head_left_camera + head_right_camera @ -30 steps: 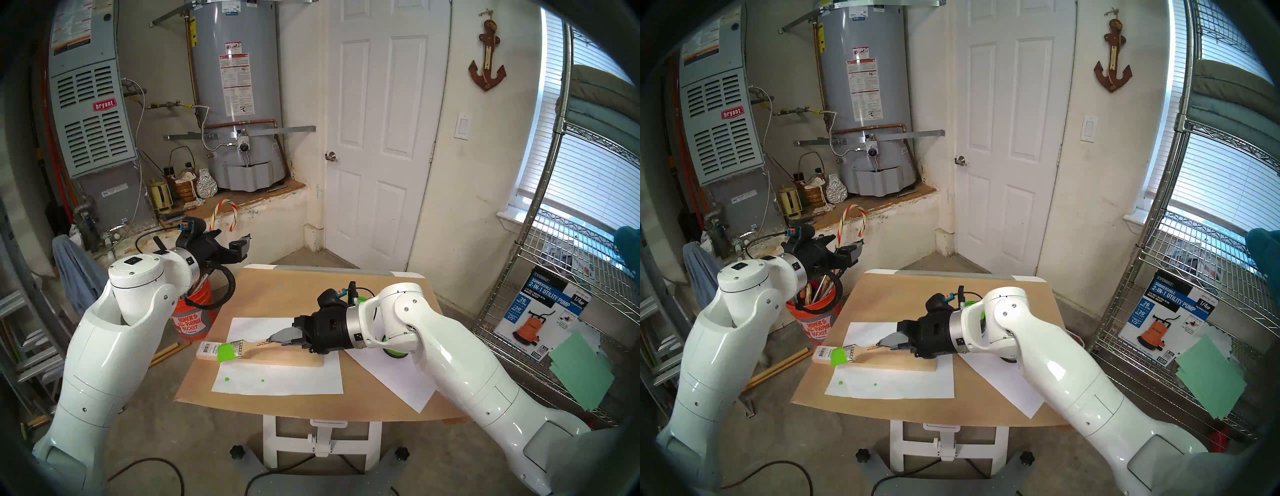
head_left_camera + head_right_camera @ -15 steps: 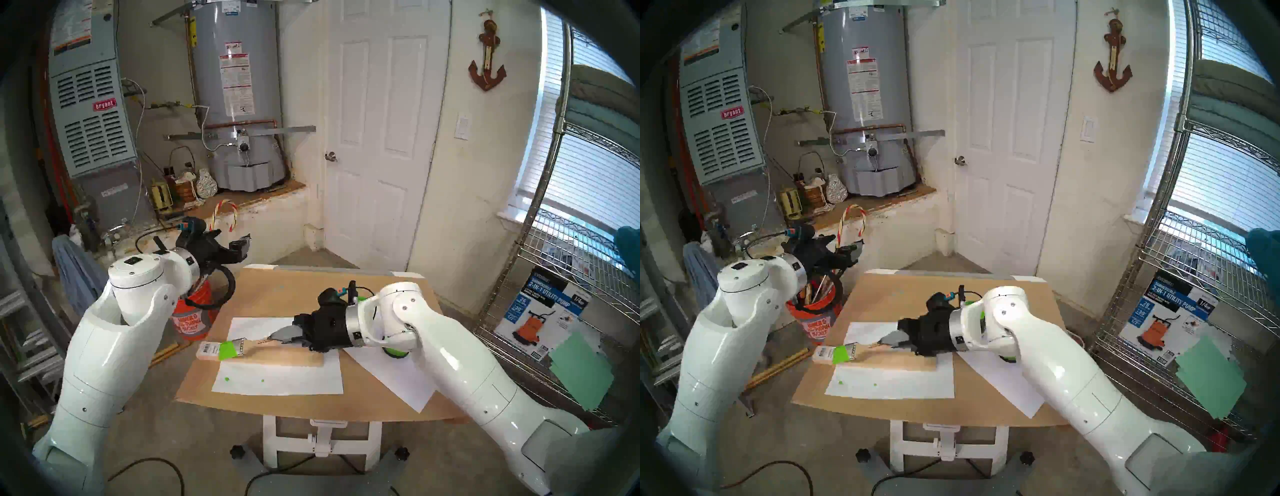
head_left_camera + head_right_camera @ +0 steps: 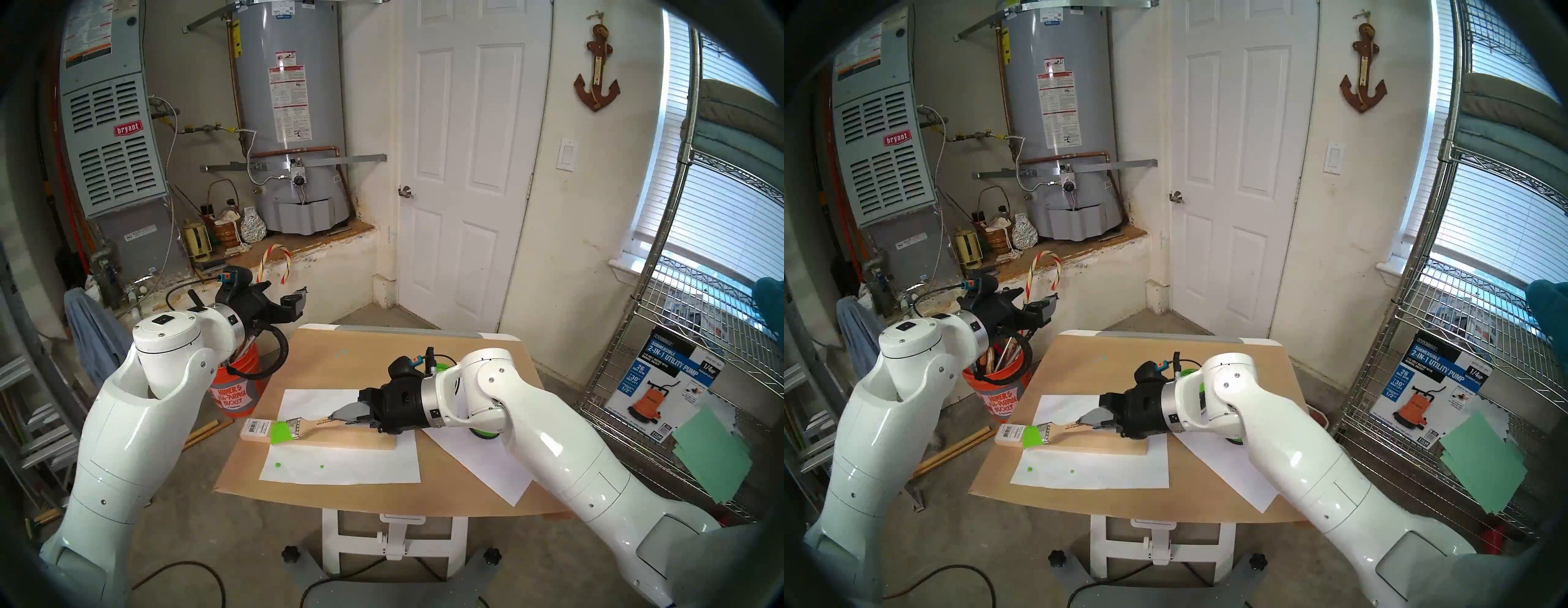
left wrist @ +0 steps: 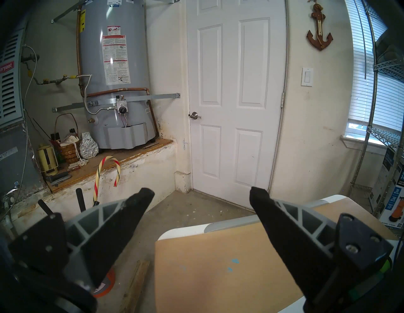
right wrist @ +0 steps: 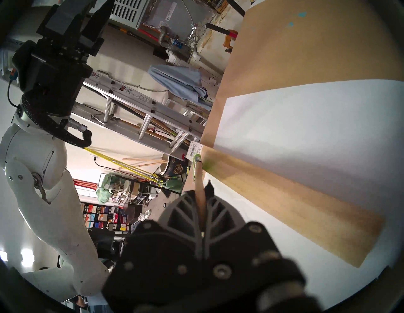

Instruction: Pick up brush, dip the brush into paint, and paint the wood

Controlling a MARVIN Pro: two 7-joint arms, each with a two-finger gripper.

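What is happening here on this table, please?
The right gripper is shut on the handle of the brush, whose green-coated bristles rest on the wood near its barcode end. Green paint covers only that spot; the rest of the board is bare. The board lies on a white paper sheet with two green drops. The left gripper is open, off to the side above the orange bucket.

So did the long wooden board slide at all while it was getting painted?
No. The long pale wooden board lies where it did, its barcode end poking just as far past the left edge of the white paper sheet.
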